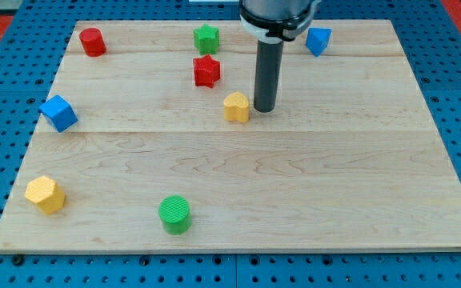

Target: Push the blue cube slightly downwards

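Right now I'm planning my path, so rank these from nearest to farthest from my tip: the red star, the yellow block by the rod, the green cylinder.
From my tip:
1. Yellow block, just to its left.
2. Red star, up and left.
3. Green cylinder, near the view's bottom.

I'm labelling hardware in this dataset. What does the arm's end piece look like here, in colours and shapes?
A straight, smooth, dark grey cylindrical rod hangs from a wider light grey round housing, with a black band near its lower end. My tip is a flat, plain end. No cables or markings show.
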`<state>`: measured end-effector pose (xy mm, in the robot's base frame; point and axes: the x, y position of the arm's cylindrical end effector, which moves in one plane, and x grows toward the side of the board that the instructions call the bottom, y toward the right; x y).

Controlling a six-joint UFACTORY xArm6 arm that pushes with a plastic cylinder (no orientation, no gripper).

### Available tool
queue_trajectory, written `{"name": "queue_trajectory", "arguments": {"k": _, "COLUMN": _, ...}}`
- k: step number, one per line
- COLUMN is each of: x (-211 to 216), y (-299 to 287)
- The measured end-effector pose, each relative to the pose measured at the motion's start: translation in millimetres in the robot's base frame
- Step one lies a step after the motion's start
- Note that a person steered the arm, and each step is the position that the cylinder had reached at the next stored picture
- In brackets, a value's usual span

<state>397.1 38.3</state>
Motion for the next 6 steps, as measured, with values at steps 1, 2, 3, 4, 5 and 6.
{"name": "queue_trajectory", "arguments": {"k": 1, "x": 9.3, "y": -38.8}}
{"name": "queue_trajectory", "arguments": {"k": 2, "x": 6.7, "y": -49.3}}
{"name": "queue_trajectory", "arguments": {"k": 3, "x": -38.4, "y": -45.9}}
{"name": "queue_trajectory", "arguments": {"k": 4, "x": -38.8, "y": -145.5}}
{"name": "queue_trajectory", "arguments": {"k": 5, "x": -39.0, "y": -234.9}}
{"name": "queue_trajectory", "arguments": {"k": 6, "x": -20.7, "y": -292.4}}
